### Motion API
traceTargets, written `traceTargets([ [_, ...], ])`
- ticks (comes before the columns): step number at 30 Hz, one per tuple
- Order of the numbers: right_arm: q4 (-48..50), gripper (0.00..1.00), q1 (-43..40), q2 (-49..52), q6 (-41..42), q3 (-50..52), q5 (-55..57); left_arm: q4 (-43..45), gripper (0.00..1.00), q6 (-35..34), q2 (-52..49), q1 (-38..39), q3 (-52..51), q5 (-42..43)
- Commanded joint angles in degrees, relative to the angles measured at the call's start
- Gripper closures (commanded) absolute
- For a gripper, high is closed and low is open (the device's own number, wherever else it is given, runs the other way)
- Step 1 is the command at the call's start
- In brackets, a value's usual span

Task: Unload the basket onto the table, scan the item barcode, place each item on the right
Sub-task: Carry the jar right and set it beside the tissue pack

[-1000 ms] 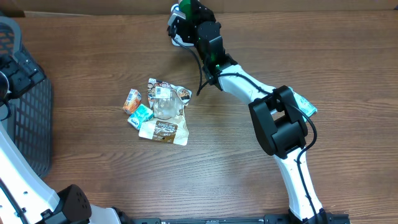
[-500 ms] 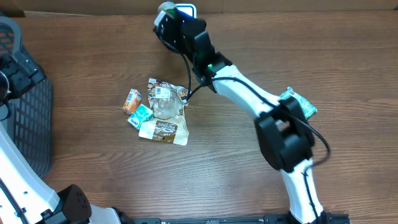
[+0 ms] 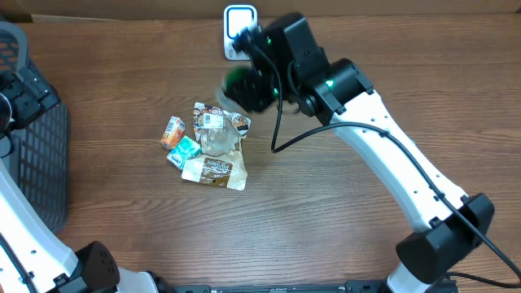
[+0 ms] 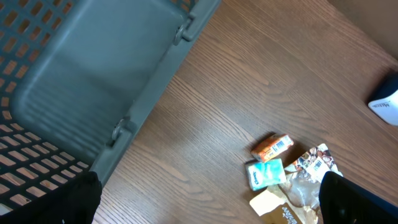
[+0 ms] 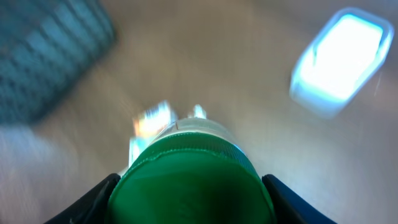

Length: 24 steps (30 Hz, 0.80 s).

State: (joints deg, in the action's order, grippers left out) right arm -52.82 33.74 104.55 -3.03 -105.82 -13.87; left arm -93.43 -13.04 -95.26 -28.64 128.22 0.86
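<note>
My right gripper (image 3: 254, 81) is shut on a green-capped container (image 3: 242, 87), held in the air a little in front of the white barcode scanner (image 3: 238, 20) at the back edge. The right wrist view is blurred: the green cap (image 5: 189, 180) fills the gap between the two fingers (image 5: 93, 200), and the scanner's bright window (image 5: 341, 62) glows at the upper right. At the far left, beside the basket, my left gripper (image 4: 211, 211) stands open with nothing between its fingers.
A pile lies left of centre: an orange packet (image 3: 172, 130), a teal tissue pack (image 3: 186, 150) and a brown pouch (image 3: 216, 171) with a clear window. A dark mesh basket (image 3: 37, 155) stands at the left edge.
The right arm has swung the green-capped container away from the scanner's side and toward the front, above the pile's right edge. The left arm has not moved.
</note>
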Motion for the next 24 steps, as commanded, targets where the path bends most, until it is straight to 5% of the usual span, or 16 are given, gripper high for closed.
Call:
traceTargets([
  [1,-6.4,0.75,-1.1,1.7,4.4,-0.2,7.6,0.1,0.01,1.3,-0.2,-0.2,0.8,0.2],
  [6,-15.2,0.75,-4.0,3.5,14.6,3.3,17.8,0.1,0.0,1.3,-0.2,-0.2,0.8,0.2],
  [14,-12.8,0.75,-14.9,5.9,26.6,12.5,22.4,0.1,0.0,1.3,-0.2,-0.2,0.8,0.2],
  [24,-9.9,0.75,-24.3,10.4,27.3,17.8,22.4,0.1,0.01,1.3,-0.2,-0.2,0.8,0.2],
])
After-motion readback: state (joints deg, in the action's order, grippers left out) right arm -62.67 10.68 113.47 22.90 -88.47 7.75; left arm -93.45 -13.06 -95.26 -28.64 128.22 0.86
